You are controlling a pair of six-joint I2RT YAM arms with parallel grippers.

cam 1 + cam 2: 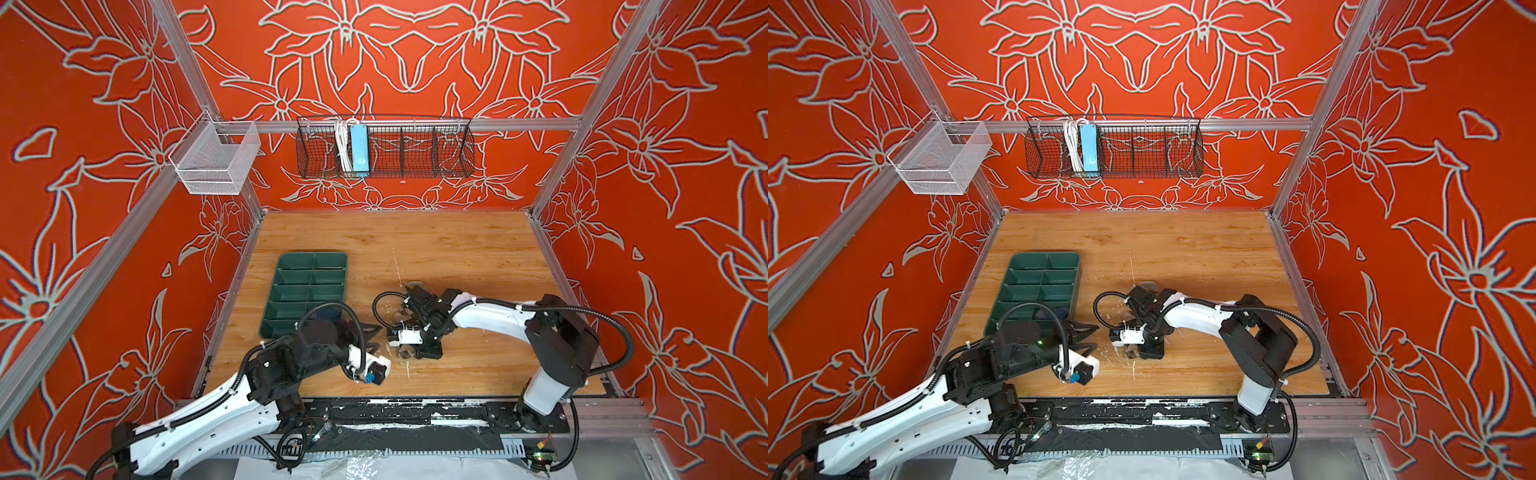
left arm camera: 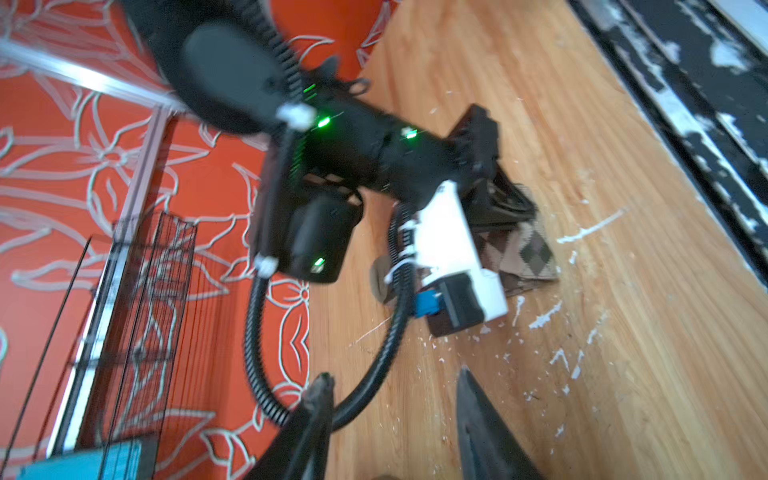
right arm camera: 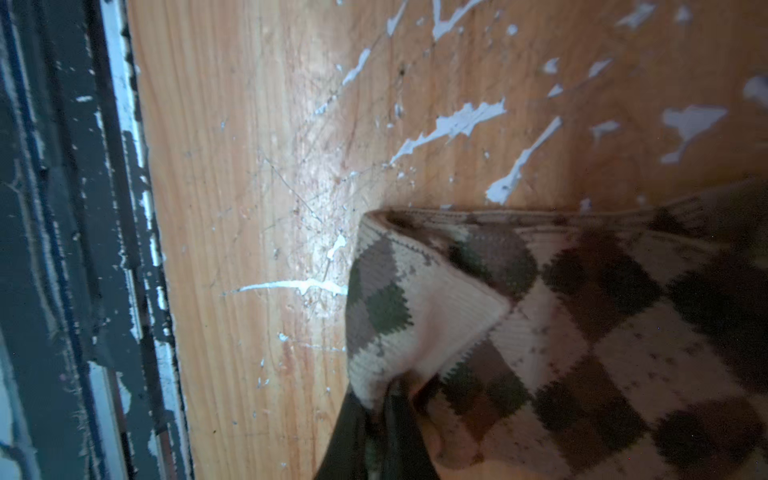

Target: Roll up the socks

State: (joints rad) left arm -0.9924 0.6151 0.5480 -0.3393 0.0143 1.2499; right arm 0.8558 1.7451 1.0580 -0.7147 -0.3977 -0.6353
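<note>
Argyle sock [image 3: 540, 332] lies on the white-flecked wooden desk [image 1: 457, 249], right of the green tray [image 1: 307, 291], pinched in the closed right hand [image 3: 376, 399]; left hand [image 2: 395, 395] parted, empty, beside that tray; red floral walls [image 1: 415, 62] around

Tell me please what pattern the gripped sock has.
Beige-and-brown argyle diamonds; the sock shows best in the right wrist view.

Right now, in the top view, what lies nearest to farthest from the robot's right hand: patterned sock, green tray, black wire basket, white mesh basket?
1. Patterned sock, pinched in the right hand.
2. Green tray, to its left.
3. Black wire basket, hung at the back.
4. White mesh basket, hung back-left.
</note>
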